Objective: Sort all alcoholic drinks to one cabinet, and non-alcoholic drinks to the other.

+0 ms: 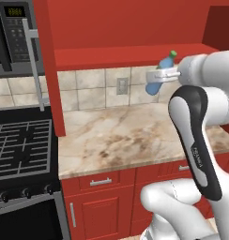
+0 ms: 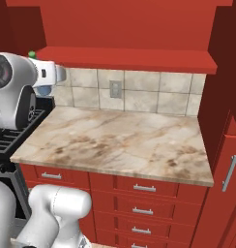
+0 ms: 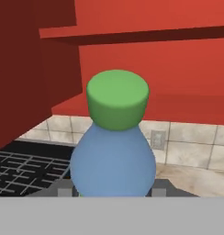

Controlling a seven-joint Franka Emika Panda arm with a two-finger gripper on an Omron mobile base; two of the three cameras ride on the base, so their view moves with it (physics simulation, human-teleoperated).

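Note:
A translucent blue plastic bottle (image 1: 155,80) with a green cap (image 1: 172,54), one of the non-alcoholic drinks, hangs tilted in the air out in front of the counter. My gripper (image 1: 161,73) is shut on its body. It sits well out in front of the open red upper cabinet (image 1: 130,55). In the hand view the bottle (image 3: 113,158) is close and centred, cap (image 3: 117,96) up, with a finger (image 3: 160,187) showing on either side. From the right base the bottle (image 2: 44,89) peeks out past my arm. The alcoholic drinks are out of view.
The cabinet's open door (image 1: 49,70) juts out over the left end of the marble counter (image 1: 121,136). A stove (image 1: 22,145) and microwave (image 1: 13,37) are at the left. A wall outlet (image 2: 115,88) and a tall red cabinet (image 2: 229,160) are at the right.

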